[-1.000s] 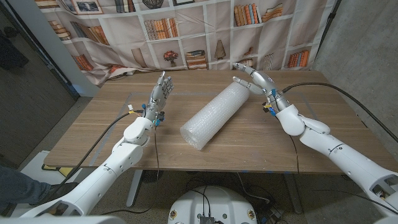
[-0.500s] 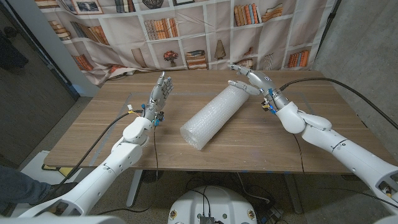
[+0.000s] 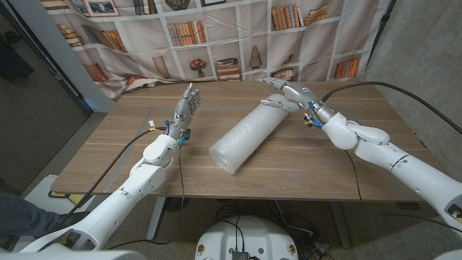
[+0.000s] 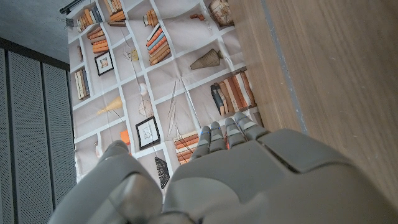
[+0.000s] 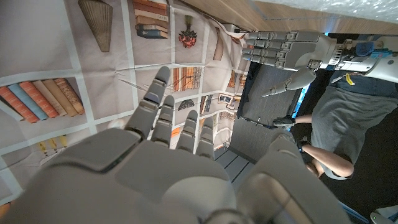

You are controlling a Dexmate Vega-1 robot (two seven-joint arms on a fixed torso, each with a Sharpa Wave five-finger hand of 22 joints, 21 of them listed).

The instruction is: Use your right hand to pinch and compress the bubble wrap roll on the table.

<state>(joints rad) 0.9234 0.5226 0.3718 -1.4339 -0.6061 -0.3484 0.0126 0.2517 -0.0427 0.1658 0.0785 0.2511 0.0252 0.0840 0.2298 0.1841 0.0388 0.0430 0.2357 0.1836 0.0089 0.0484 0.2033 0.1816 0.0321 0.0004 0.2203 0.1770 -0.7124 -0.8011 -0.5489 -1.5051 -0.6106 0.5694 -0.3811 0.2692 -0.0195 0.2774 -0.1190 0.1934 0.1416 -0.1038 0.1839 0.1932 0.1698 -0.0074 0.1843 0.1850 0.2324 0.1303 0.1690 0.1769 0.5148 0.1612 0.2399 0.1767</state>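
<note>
The bubble wrap roll [image 3: 248, 134] is translucent white, dotted with small bubbles. The table [image 3: 108, 155] is brown wood grain. Both hands, left hand [image 3: 185, 108] and right hand [image 3: 287, 92], are pale grey. The far backdrop [image 3: 238, 36] shows printed bookshelves on cream.

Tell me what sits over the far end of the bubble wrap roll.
The right robot hand, fingers apart, hovers over the far end of the bubble wrap roll. Whether its fingertips touch the wrap cannot be told.
</note>
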